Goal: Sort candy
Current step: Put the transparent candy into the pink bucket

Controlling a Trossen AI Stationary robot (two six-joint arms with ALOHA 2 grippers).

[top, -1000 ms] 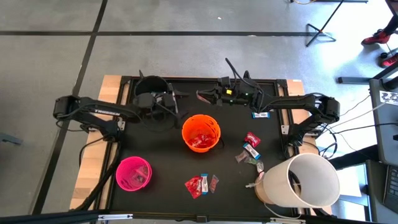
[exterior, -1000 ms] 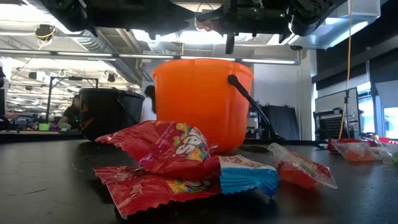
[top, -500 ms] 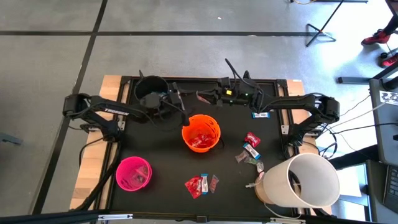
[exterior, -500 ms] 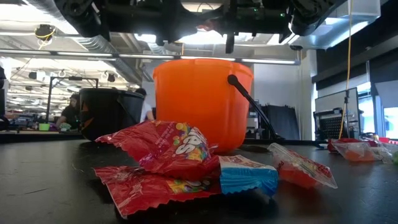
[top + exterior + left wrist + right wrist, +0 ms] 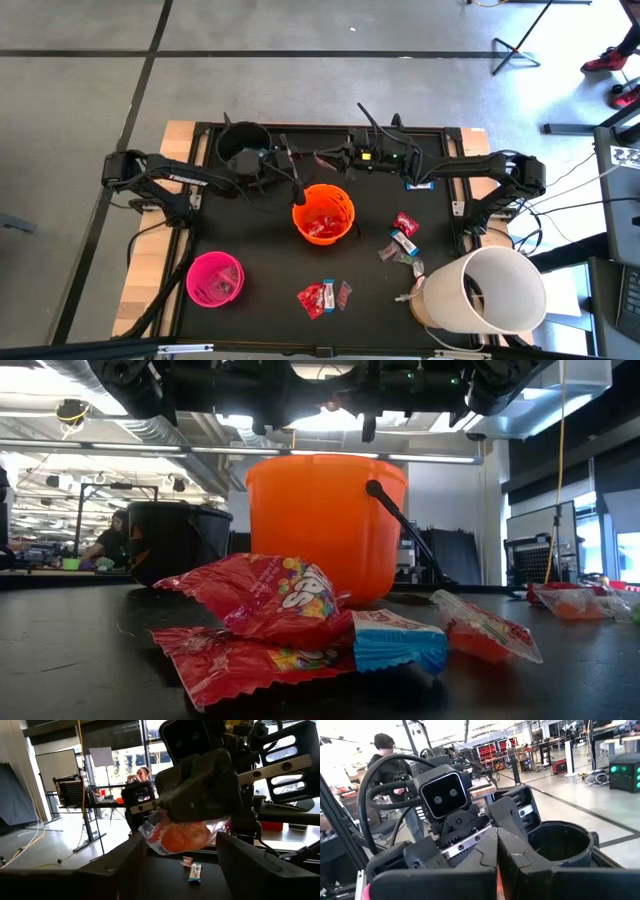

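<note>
Above the orange bucket, at twelve o'clock from it, the two grippers meet. The right gripper pinches a crinkly clear-and-red candy packet, its long axis level and its ends hidden behind the fingers. The left gripper is spread wide beside it. More glossy candy lies at six o'clock of the bucket, overlapping, half hidden.

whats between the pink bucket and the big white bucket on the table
In the high view, a small pile of red candy packets lies on the table between the pink bucket and the white bucket.
</note>
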